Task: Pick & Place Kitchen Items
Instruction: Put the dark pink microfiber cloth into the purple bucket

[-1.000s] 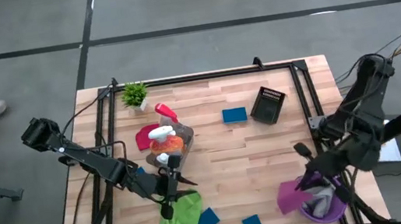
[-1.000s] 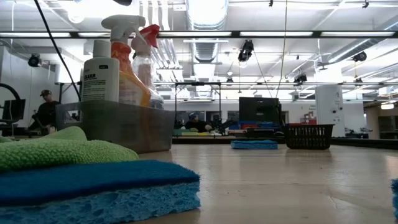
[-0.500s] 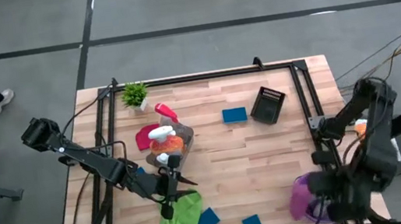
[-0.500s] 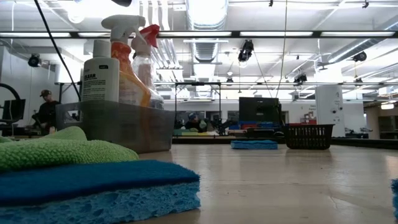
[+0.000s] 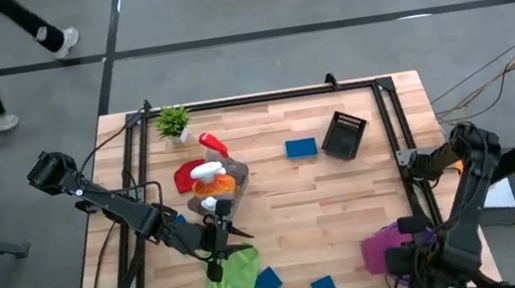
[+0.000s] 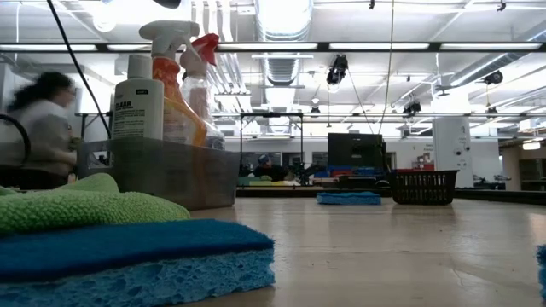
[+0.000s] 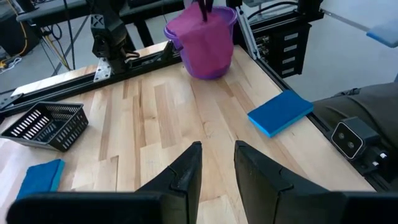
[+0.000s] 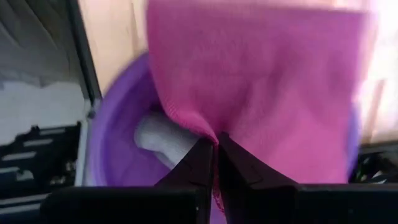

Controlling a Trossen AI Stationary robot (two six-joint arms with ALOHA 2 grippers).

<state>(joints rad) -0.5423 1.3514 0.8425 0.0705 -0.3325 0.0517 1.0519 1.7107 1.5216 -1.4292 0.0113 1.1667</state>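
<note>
Magenta cloth (image 8: pixel 261 74) is hanging from the right gripper (image 8: pixel 214 152), whose fingers are pinching its edge, draping over a purple bucket (image 8: pixel 118 118) at the table's front right corner, with a grey cloth (image 8: pixel 158 140) lying inside. Further left, the left gripper (image 7: pixel 214 165) is waiting with fingers slightly parted above bare wood, near the green cloth (image 5: pixel 229 287). Beyond, a blue sponge (image 5: pixel 300 147) is lying beside a black basket (image 5: pixel 344 135)
</note>
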